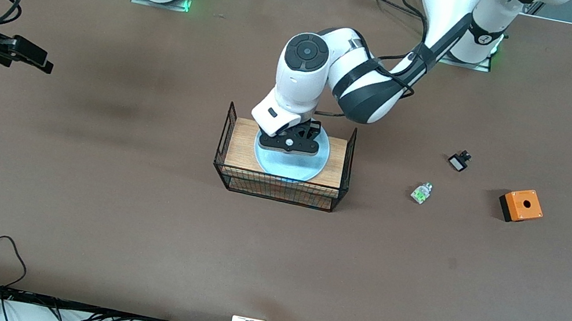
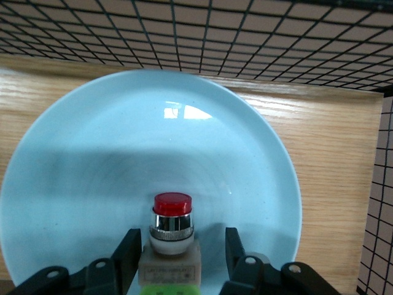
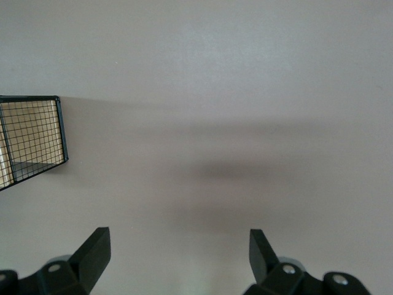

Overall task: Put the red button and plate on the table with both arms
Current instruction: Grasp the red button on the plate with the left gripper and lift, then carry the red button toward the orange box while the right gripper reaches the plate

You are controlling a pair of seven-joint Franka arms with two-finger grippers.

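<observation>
The pale-blue plate [image 1: 290,171] lies on the wooden top of the black wire rack [image 1: 240,144] at mid table. The red button [image 2: 172,230] lies on the plate [image 2: 123,153], red cap pointing away from the wrist. My left gripper [image 1: 288,146] is down over the plate, open, with its fingers [image 2: 129,246] on either side of the button's body; one finger is close to the body and a gap shows at the other. The button is hidden in the front view. My right gripper [image 1: 39,59] is open and empty above the table [image 1: 137,205] at the right arm's end, and the right arm waits.
A small green-and-white part [image 1: 421,192], a small black-and-white part [image 1: 459,160] and an orange box [image 1: 521,205] lie on the table toward the left arm's end. The rack has raised wire sides [image 2: 245,37]. Its corner shows in the right wrist view [image 3: 31,141].
</observation>
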